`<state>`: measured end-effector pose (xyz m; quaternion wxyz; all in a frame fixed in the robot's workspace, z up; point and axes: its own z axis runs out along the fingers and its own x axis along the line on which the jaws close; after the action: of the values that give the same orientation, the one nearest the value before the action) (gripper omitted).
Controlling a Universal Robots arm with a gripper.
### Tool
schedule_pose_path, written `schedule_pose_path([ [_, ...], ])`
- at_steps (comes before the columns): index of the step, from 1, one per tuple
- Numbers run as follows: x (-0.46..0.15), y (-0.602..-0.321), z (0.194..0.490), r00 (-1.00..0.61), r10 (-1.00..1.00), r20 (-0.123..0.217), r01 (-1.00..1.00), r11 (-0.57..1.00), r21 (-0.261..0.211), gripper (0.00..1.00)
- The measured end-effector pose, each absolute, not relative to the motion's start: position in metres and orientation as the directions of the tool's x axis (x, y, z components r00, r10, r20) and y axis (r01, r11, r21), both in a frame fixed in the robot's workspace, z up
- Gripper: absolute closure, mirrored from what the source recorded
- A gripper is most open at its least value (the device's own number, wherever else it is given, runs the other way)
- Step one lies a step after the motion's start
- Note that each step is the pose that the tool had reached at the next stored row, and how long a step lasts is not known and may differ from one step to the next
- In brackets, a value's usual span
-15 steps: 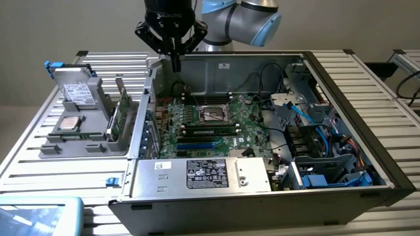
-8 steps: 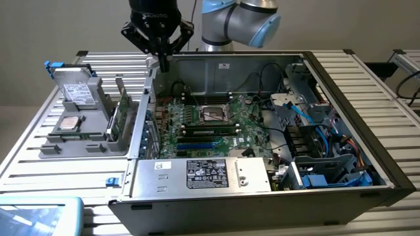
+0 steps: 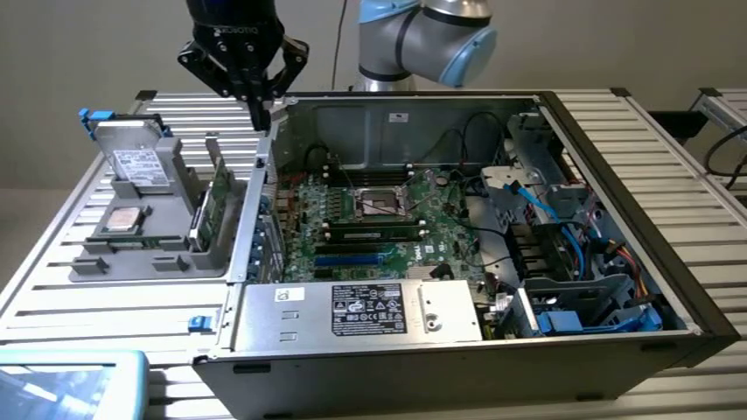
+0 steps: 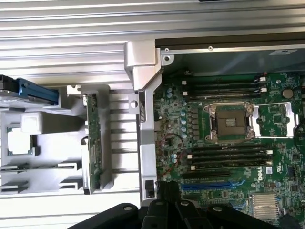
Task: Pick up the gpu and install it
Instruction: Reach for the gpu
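- the gpu [image 3: 220,185] [image 4: 92,120] stands on edge in a slot of the grey holder [image 3: 152,255] [image 4: 52,157], outside the case, on the holder's side nearest the case wall
- its green face is upright and a silver strip rises at its far end in the exterior view
- a second, narrower green card [image 3: 201,220] [image 4: 90,164] sits crosswise to it, at the holder's near side
- the gripper [image 3: 261,112] [image 4: 167,190] is clenched, fingers pressed together with nothing between them
- it hangs above the case's side wall, between the holder and the motherboard [image 3: 373,219] [image 4: 224,143], near the gpu but clear of it
- on the holder, farther from the case, a hard drive [image 3: 131,159] with a white label leans upright, a blue tab at its far end
- a cpu [image 3: 121,219] [image 4: 19,143] lies flat in a pocket of the holder, nearer the camera than the drive
- the case [image 3: 618,166] lies open on its side; the board's socket and memory slots are in view, the blue slot [image 4: 206,185] bare
- a silver power supply [image 3: 362,311] fills the case's near edge, cables and drive bays to the exterior view's right
- holder and case both rest on a slatted metal table [image 3: 70,302] [image 4: 71,28]
- the arm [image 3: 426,35] rises behind the case
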<state>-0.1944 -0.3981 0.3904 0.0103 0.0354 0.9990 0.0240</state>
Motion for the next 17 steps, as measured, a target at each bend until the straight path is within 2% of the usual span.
schedule_pose_path([
  [17, -0.272, -0.397, 0.378, -0.997, 0.071, -0.018, 0.07, 0.996, 0.05, 0.88],
])
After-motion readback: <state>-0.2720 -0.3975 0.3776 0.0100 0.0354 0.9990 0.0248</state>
